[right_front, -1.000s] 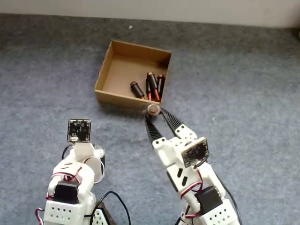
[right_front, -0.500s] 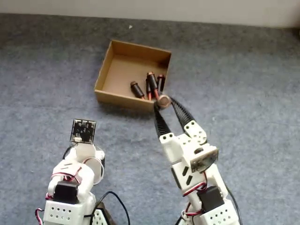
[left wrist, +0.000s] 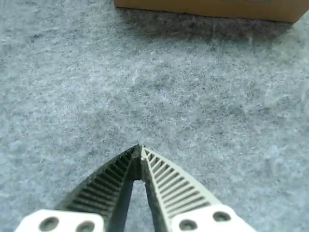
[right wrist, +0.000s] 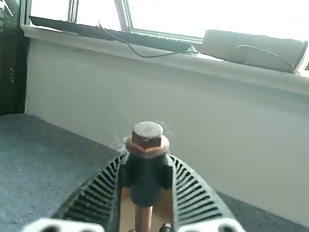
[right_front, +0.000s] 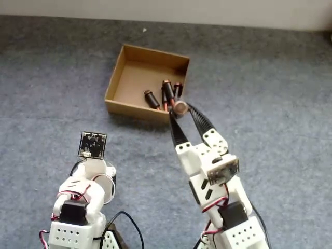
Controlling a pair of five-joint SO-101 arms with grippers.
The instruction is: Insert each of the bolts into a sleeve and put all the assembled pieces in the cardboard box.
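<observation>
My right gripper (right_front: 180,108) is shut on an assembled piece (right_front: 180,107), a copper bolt in a black sleeve, held upright over the near right corner of the cardboard box (right_front: 116,78). In the right wrist view the bolt's hex head (right wrist: 147,137) stands above the black sleeve (right wrist: 146,181) between the ribbed fingers (right wrist: 193,193). Four assembled pieces (right_front: 167,93) lie inside the box toward its near right corner. My left gripper (left wrist: 140,151) is shut with nothing in it, low over the grey carpet short of the box's near wall (left wrist: 207,7).
Grey carpet (right_front: 270,93) covers the whole table around the box. A white wall (right wrist: 217,111) with a window sill stands behind in the right wrist view. The left arm (right_front: 85,176) stays at the near left.
My right gripper has lifted the assembled piece from in front of the box's near wall up and over its near right corner. The left arm has barely moved.
</observation>
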